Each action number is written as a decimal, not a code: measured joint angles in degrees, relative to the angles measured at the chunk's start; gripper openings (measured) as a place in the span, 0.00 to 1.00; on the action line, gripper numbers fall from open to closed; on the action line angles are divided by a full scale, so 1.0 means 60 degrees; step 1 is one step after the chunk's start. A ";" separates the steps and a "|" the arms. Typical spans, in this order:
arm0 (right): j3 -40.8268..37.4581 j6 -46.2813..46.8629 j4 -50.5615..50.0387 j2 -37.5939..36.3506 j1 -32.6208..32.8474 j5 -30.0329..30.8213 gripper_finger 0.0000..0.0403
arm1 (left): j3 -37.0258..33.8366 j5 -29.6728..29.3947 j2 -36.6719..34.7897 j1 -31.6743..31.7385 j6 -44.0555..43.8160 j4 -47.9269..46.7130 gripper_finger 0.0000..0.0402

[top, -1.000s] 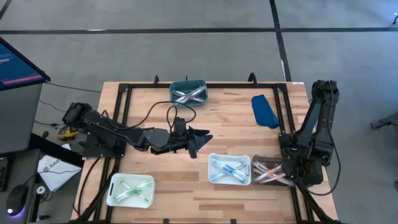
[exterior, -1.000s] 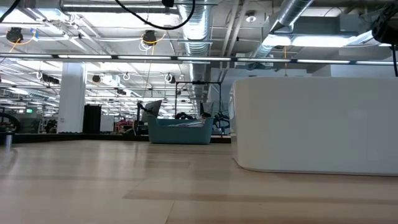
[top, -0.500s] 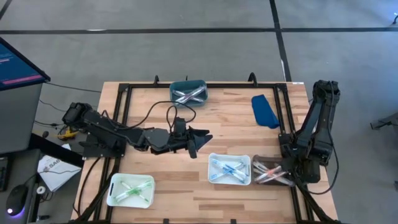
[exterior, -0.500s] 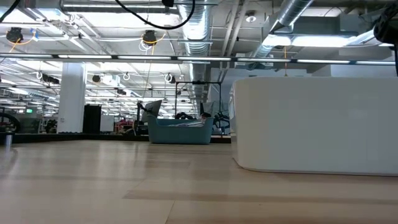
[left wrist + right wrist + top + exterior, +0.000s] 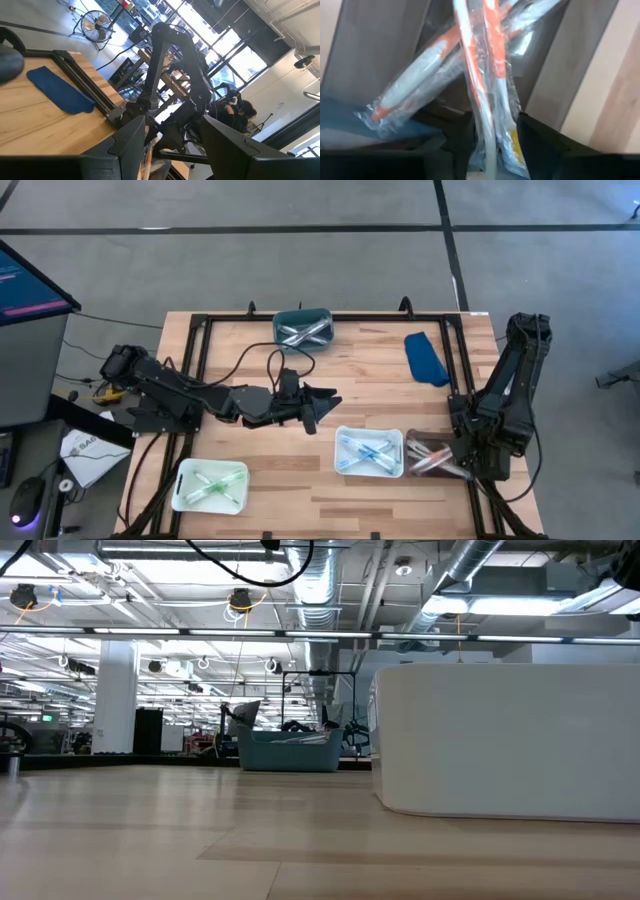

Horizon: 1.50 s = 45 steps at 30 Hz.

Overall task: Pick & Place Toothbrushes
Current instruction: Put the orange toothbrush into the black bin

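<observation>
The toothbrushes (image 5: pixel 480 85) I am working with are lying in clear wrappers, orange and white, crossed over one another in the dark tray (image 5: pixel 432 457) at the near right corner of the table (image 5: pixel 380 395). My right gripper (image 5: pixel 492 137) is sitting right down over that tray, and my two dark fingers (image 5: pixel 540 145) are standing apart on either side of two wrapped toothbrushes — their wrappers are running down between them, though I cannot tell whether the pads are pressing them or only flanking them. Just beside this tray, toward the middle of the table, a white tray (image 5: pixel 369 452) is holding blue toothbrushes (image 5: pixel 365 450) in a loose cross. Further off, at the near left corner, another white tray (image 5: pixel 210 485) is holding green toothbrushes (image 5: pixel 212 483), and at the far edge a teal tray (image 5: pixel 303 327) is holding pale ones (image 5: pixel 302 332). A blue cloth (image 5: pixel 425 358) is lying on the wood at the far right, well apart from all the trays. My left gripper (image 5: pixel 318 405) is hanging over the middle of the table, stretched out high and pointing toward my right arm (image 5: pixel 172 70) — its fingers (image 5: pixel 132 145) are standing apart with nothing between them. A black metal frame (image 5: pixel 200 370) is running round the tabletop, and a monitor (image 5: pixel 30 280) is showing past the table's left side.
</observation>
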 joint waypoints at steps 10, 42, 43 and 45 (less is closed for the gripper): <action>0.0130 -0.0103 -0.0297 -0.0011 0.0000 0.0241 0.24 | 0.0000 0.0000 0.0000 0.0000 0.0018 -0.0010 0.47; 0.1077 0.1162 -0.1131 -0.0011 -0.0015 0.0695 0.53 | 0.0000 0.0007 0.0000 -0.0002 0.0033 -0.0080 0.47; 0.1077 0.1314 -0.1145 -0.0011 -0.0018 0.0615 0.49 | 0.0000 0.0040 0.0000 -0.0002 0.0033 -0.0080 0.47; 0.1077 0.1586 -0.1203 -0.0007 -0.0015 0.0478 0.38 | 0.0000 0.0106 0.0000 -0.0003 0.0033 -0.0080 0.47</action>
